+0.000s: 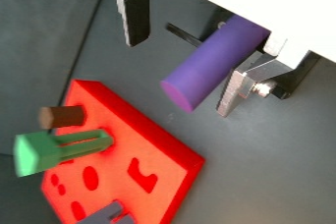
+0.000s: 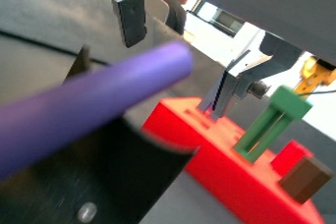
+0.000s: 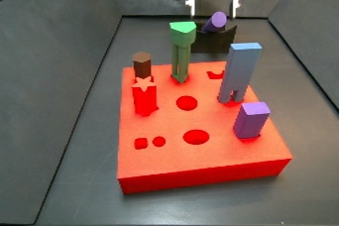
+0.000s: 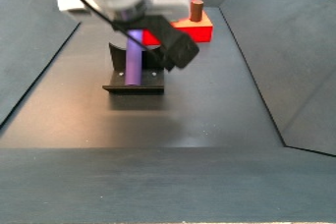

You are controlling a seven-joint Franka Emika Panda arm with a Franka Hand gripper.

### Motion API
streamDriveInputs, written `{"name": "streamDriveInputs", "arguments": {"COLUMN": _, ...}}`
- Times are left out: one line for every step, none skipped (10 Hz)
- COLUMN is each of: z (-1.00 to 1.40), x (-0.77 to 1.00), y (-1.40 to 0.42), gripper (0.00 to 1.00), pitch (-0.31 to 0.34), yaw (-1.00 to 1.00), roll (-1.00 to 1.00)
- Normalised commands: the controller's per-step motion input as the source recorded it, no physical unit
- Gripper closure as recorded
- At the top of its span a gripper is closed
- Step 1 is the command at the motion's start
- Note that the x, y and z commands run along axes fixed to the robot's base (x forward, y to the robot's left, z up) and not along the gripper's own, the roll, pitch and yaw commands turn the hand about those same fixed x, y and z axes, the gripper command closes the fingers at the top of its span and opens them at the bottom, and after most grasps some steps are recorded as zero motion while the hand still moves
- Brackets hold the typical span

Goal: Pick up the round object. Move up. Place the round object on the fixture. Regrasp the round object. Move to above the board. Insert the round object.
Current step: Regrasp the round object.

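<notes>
- The round object [image 1: 210, 63], a purple cylinder, lies with one end on the fixture [image 4: 136, 87], which stands on the dark counter [image 4: 157, 159].
- The hand [image 1: 184, 56] is around this cylinder. In both wrist views the two silver fingers [image 1: 133, 12] stand on each side of it with a gap, so the hand looks open and grips nothing.
- I judge that the step in hand is the regrasp: the piece is already placed on the fixture and not yet taken again.
- The red board [image 3: 199, 131] with its other pegs is well apart, behind the fixture in a side view.
- The next move calls for moving the open hand away from the cylinder. A skewed grip would spoil the later insertion into a round hole [image 3: 196, 136].
</notes>
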Motion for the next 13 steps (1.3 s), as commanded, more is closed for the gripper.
{"name": "streamDriveInputs", "arguments": {"z": 1.0, "x": -0.01, "y": 0.01, "gripper": 0.0, "pitch": 0.076, "yaw": -0.05, "roll": 0.03}}
{"name": "streamDriveInputs", "arguments": {"z": 1.0, "x": -0.02, "y": 0.01, "gripper": 0.0, "pitch": 0.072, "yaw": -0.05, "roll": 0.04}}
{"name": "streamDriveInputs", "arguments": {"z": 0.86, "x": -0.02, "y": 0.01, "gripper": 0.0, "pitch": 0.055, "yaw": -0.06, "roll": 0.04}}
{"name": "streamDriveInputs", "arguments": {"z": 0.74, "x": -0.02, "y": 0.01, "gripper": 0.0, "pitch": 0.048, "yaw": -0.06, "roll": 0.04}}
{"name": "streamDriveInputs", "arguments": {"z": 0.48, "x": -0.02, "y": 0.01, "gripper": 0.0, "pitch": 0.039, "yaw": -0.05, "roll": 0.03}}
{"name": "streamDriveInputs", "arguments": {"z": 0.22, "x": -0.02, "y": 0.01, "gripper": 0.0, "pitch": 0.037, "yaw": -0.05, "roll": 0.04}}
{"name": "streamDriveInputs", "arguments": {"z": 0.85, "x": 0.16, "y": -0.83, "gripper": 0.0, "pitch": 0.043, "yaw": 0.03, "roll": 1.0}}
{"name": "streamDriveInputs", "arguments": {"z": 0.78, "x": 0.16, "y": -0.79, "gripper": 0.0, "pitch": 0.043, "yaw": 0.03, "roll": 1.0}}
{"name": "streamDriveInputs", "arguments": {"z": 0.65, "x": 0.08, "y": -0.66, "gripper": 0.0, "pitch": 0.039, "yaw": 0.03, "roll": 1.0}}
{"name": "streamDriveInputs", "arguments": {"z": 0.4, "x": 0.0, "y": -0.4, "gripper": 0.0, "pitch": 0.033, "yaw": 0.03, "roll": 1.0}}
{"name": "streamDriveInputs", "arguments": {"z": 0.19, "x": -0.02, "y": -0.2, "gripper": 0.0, "pitch": 0.03, "yaw": 0.03, "roll": 1.0}}
{"name": "streamDriveInputs", "arguments": {"z": 0.06, "x": -0.02, "y": -0.09, "gripper": 0.0, "pitch": 0.028, "yaw": 0.03, "roll": 1.0}}
{"name": "streamDriveInputs", "arguments": {"z": 0.04, "x": -0.01, "y": -0.06, "gripper": 0.0, "pitch": 0.027, "yaw": 0.03, "roll": 1.0}}
